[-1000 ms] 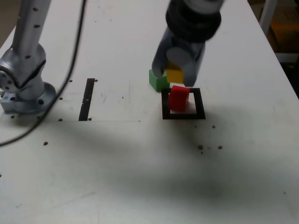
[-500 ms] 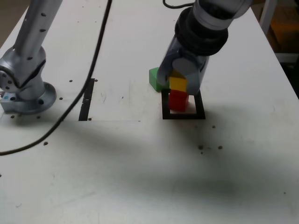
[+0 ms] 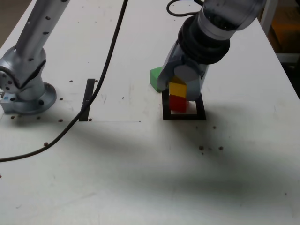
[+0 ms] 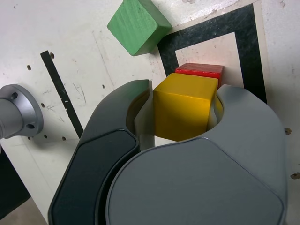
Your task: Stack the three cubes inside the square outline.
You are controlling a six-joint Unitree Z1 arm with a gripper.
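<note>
My gripper (image 3: 178, 88) (image 4: 183, 110) is shut on the yellow cube (image 3: 177, 89) (image 4: 184, 111), which is clamped between the two grey fingers. The yellow cube sits directly over the red cube (image 3: 177, 103) (image 4: 200, 70); whether they touch I cannot tell. The red cube stands inside the square outline (image 3: 183, 115) (image 4: 215, 28) of black tape. The green cube (image 3: 155, 76) (image 4: 138, 24) rests on the table just outside the outline's far corner, at the exterior view's left of it, partly hidden by the gripper there.
The arm's silver base (image 3: 26, 89) (image 4: 16, 116) stands at the exterior view's left, with a black cable (image 3: 101, 79) trailing across the table. A straight black strip (image 3: 87, 99) (image 4: 61, 93) lies between the base and the outline.
The gripper has come down with the yellow cube and shifted slightly, bringing it from beside and above the red cube to right over it. The cable has swung toward the exterior view's right.
</note>
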